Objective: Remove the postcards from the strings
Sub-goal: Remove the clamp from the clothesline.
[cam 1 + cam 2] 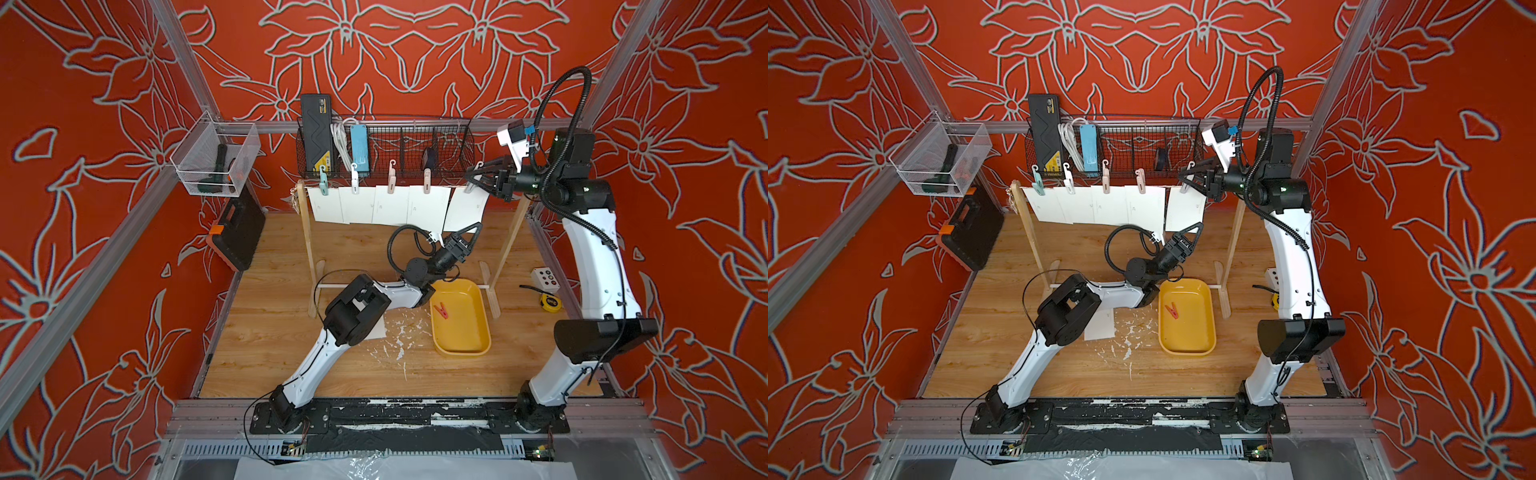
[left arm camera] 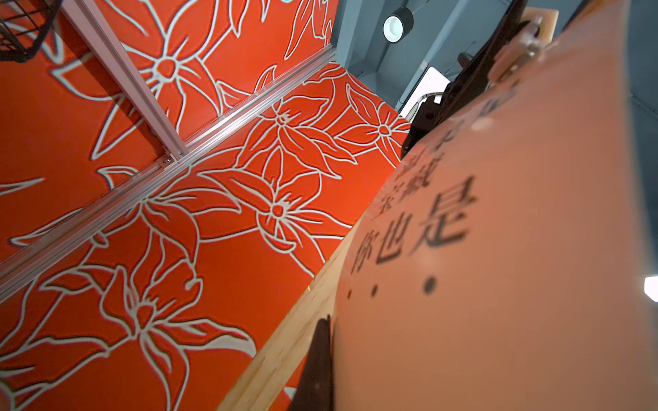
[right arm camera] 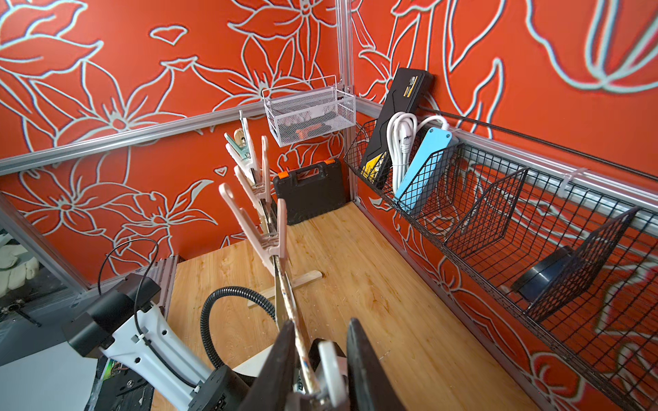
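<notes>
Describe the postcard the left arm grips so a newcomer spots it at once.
Find the wooden rack at the back of the table; five cards hang in a row from it. Take the postcard at its right end. Only it hangs askew, the left end effector pinching its lower edge, the right end effector shut on its peg.

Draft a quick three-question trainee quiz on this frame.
1. True or false: the yellow tray holds a red peg.
2. How many postcards hang between the wooden posts?
3. While the right end effector squeezes the end peg, the left end effector is shut on: A) the rightmost postcard; B) a pink peg; C) nothing.
Key: 1 true; 2 five; 3 A.
</notes>
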You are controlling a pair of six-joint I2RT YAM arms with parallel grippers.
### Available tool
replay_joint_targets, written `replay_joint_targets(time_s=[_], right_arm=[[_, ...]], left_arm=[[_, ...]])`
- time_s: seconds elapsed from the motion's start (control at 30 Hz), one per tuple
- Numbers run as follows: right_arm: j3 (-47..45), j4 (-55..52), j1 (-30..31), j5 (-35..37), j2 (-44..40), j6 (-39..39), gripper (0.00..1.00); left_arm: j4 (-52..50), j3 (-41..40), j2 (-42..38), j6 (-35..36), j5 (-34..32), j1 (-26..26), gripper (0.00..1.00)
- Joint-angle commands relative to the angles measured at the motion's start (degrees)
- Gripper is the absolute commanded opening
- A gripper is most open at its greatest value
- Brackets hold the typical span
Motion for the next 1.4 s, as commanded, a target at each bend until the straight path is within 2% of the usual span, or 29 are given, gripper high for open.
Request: replay_joint_targets(time_s=[0.0,0.7,1.37], right_arm=[[1.63,1.29,0.37,0.34,-0.56,0.8,0.2],[1.12,6.18,-0.12,4.89,-3.32,4.06,0.21],[-7.67,10.05,-0.47,7.15,-11.32,5.59,0.21]], left_arm=[[13.1,-0.7,0.93,-1.06,1.23,-0.14,0.0],[13.11,-6.13,0.25,-1.41,3.87,-2.2,0.0],[13.08,-20.44,-4.45,-2.5,3.64,-3.38,0.0]])
